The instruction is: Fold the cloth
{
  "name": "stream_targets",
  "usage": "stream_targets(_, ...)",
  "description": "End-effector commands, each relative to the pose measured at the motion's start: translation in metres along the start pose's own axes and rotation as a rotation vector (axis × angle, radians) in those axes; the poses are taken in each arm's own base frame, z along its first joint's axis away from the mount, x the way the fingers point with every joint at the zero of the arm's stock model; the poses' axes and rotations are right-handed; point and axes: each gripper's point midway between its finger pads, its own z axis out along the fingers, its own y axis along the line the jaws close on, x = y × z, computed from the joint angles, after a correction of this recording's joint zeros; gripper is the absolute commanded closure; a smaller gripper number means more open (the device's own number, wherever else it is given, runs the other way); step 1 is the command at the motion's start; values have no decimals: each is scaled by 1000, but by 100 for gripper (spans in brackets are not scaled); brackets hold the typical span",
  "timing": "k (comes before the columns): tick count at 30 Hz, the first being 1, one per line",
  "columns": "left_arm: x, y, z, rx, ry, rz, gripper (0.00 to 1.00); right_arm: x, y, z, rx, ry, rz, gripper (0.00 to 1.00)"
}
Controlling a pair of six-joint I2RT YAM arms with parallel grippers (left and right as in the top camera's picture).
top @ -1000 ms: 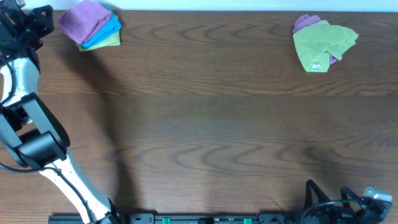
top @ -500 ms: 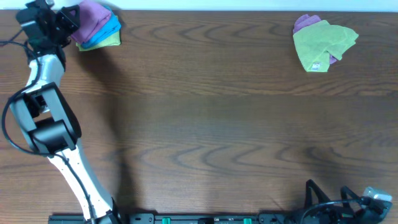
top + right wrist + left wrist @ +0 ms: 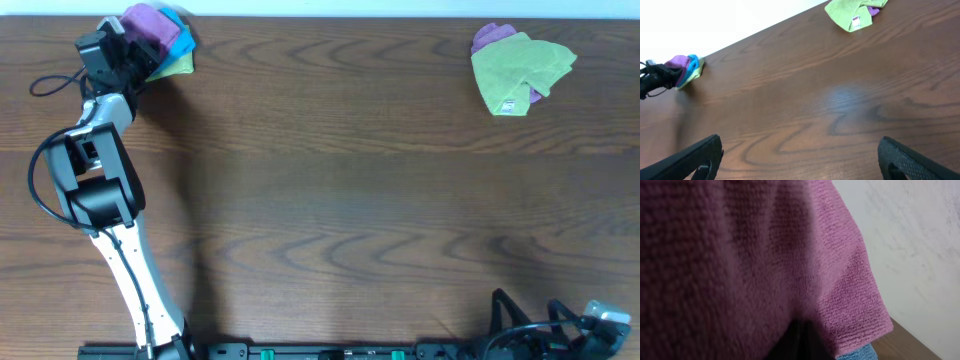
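**Left pincer closed at the far-left stack, right pincer wide at the near edge**

The left pincer (image 3: 135, 52) is closed, its tip pushed against the cloth (image 3: 150, 22). Purple pile fills the left wrist view so fully that I cannot tell whether any fabric is nipped between the jaws. The cloth tops a small stack at the far-left corner of the surface (image 3: 350, 200), lying over a blue cloth (image 3: 182, 42) and a green cloth (image 3: 178, 65).

Behind the pincer, the left arm (image 3: 95, 190) is stretched nearly to full reach. It rises from its base at the near edge, bends at the elbow partway along the left side, and runs on to the corner.

The right pincer (image 3: 800, 146) stands wide with nothing in it, raised at the near-right corner, fingers pointing across the bare wood.

At the far-right corner, well apart from both arms, a crumpled lime-green cloth (image 3: 520, 65) lies over a second purple cloth (image 3: 490, 36).
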Motion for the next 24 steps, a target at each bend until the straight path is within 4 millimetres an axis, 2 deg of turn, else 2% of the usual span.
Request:
stream_targets(1,-8,6,-1,-25,-20,0,94,1,-1,2,14,10,13,1)
stream_targets(5,-12,-4,-1,22,-30,14,94,1,-1,2,14,10,13,1)
stream_targets(7,-22,-20,-3,94,-57,41,94,1,-1,2,14,10,13,1)
stream_targets(14,-54,-53,-24,196,-112,55,94,1,-1,2,14,10,13,1)
stream_targets(20,-77,-113,-63,322,-102,171,94,1,-1,2,14,10,13,1)
stream_targets(22,-81,-125,-77,303,-82,210,94,1,-1,2,14,10,13,1)
stream_targets(24,-86,-138,-100,231,-62,292,94,1,-1,2,14,10,13,1)
